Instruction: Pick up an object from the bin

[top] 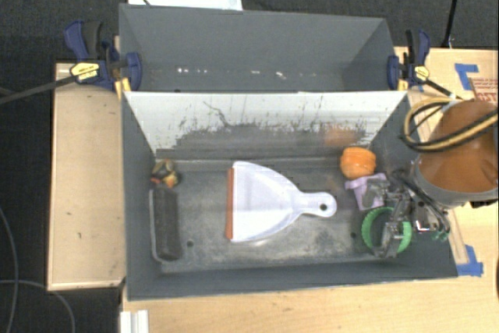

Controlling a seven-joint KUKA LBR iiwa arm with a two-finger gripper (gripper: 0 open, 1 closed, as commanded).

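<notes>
1. Camera view: the end effector (399,217) sits low at the right front corner of the bin (199,239), over a green ring-shaped thing (366,230). Whether it is wide or narrow cannot be told.
2. Just behind lie a purple piece (365,187) and an orange ball (358,162).
3. A white dustpan (261,203) lies mid-bin, well apart.

Wrist cover (466,148): we are seeing a rounded, glossy orange-brown shell bulging over the arm's end.
Cables (425,125): we are noting black and yellow leads looping together just beside the Wrist cover.
Collar (437,187): we are making out a dark grey ring along the shell's lower edge.
Gripper (394,221): we are looking at a compact black-and-silver metal assembly with small bright fittings.
</notes>
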